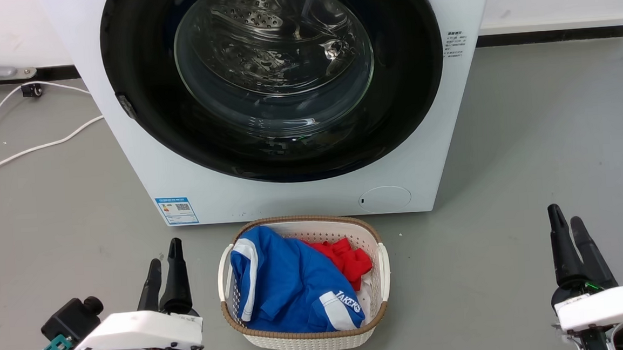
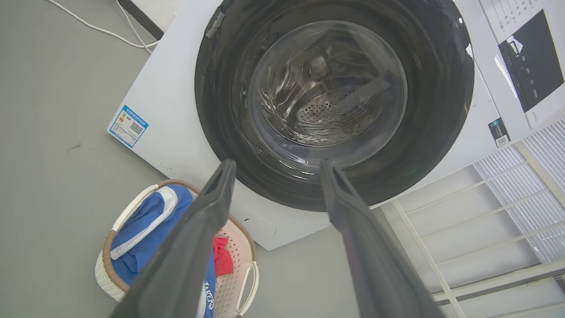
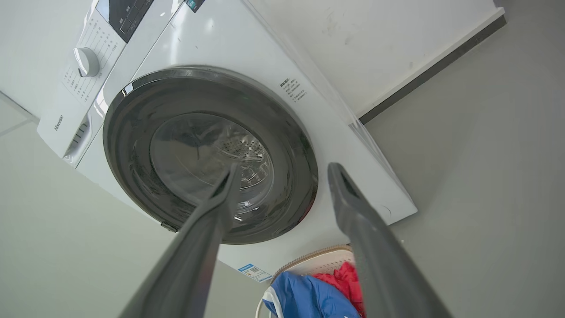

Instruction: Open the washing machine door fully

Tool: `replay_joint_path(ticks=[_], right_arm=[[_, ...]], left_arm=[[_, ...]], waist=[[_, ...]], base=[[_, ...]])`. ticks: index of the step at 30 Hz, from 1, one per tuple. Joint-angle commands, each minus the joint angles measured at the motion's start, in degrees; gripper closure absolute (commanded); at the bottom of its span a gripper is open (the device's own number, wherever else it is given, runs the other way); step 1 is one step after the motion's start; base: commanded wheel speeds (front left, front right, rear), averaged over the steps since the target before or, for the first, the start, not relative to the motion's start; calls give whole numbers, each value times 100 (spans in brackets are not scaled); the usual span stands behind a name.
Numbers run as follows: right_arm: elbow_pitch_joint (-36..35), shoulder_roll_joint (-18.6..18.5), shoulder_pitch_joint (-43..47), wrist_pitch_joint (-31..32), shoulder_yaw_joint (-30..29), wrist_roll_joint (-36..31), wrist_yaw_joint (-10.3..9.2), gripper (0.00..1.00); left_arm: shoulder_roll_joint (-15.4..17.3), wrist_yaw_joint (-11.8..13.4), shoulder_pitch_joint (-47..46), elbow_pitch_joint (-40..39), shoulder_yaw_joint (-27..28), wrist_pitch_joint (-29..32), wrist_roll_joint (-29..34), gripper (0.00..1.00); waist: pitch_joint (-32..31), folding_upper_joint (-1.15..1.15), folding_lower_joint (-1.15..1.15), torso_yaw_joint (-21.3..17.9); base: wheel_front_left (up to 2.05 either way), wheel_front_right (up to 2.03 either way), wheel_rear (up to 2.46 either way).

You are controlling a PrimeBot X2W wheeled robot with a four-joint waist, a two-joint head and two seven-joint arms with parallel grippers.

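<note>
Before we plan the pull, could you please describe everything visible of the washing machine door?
The washing machine door is a round glossy black disc with a bulging clear glass bowl at its centre, through which the perforated drum shows. It sits shut, flush against the white washing machine, with a small grey tab at its left edge. Nothing touches it.

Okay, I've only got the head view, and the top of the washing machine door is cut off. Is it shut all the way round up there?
Observer: Yes. In the right wrist view the washing machine door looks closed along its whole upper rim.
Operator: Are the grippers open? They're edge-on for me.
Observer: Both are open. The left gripper and right gripper are each spread wide and hold nothing.
Operator: Anything above the door?
Observer: A white dial near the upper corner of the washing machine.
</note>
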Motion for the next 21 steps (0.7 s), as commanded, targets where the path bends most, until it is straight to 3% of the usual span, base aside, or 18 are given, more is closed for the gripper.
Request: replay_joint_path(ticks=[1, 21], right_arm=[[-149, -15, -1, -68, 5, -250, 10, 0], [-484, -15, 244, -423, 14, -1681, 12, 0]], left_arm=[[11, 37, 9, -120, -34, -63, 239, 0], [195, 407, 138, -357, -541, -420, 1818, 0]], waist=[[0, 0, 0, 3], [9, 0, 0, 14]], base=[[0, 0, 0], [0, 0, 0]])
